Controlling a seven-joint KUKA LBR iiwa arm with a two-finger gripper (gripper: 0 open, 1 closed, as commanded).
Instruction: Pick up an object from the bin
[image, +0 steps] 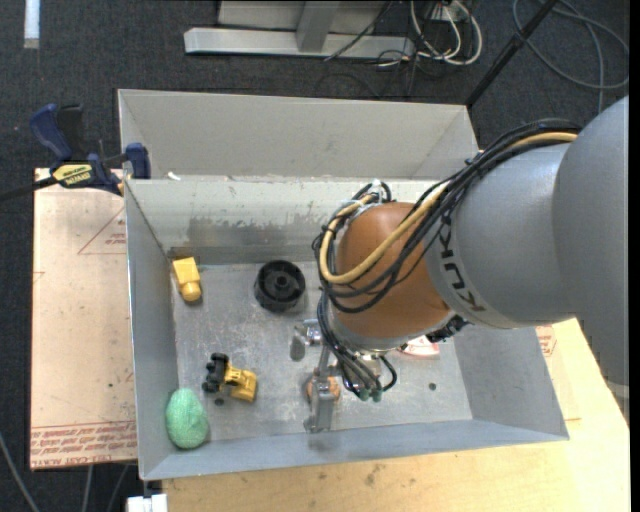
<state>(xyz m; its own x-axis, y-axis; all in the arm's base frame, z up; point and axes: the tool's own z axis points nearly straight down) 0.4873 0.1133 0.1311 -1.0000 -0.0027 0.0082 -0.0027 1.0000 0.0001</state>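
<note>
My gripper (311, 373) hangs below the arm's orange cover, low over the bin floor near the middle of the front wall. Its two silver fingers stand apart, open, with a small orange-brown round object right by them. A small yellow toy vehicle with black wheels (232, 380) lies to its left, a short gap away. A black round ribbed part (278, 284) sits farther back, up and left of the gripper. A white and red thing (425, 346) peeks out from under the arm on the right, mostly hidden.
A yellow block (186, 278) lies at the back left of the bin floor. A green egg-shaped lump (186, 418) rests in the front left corner. The arm and its cables cover the right half of the bin.
</note>
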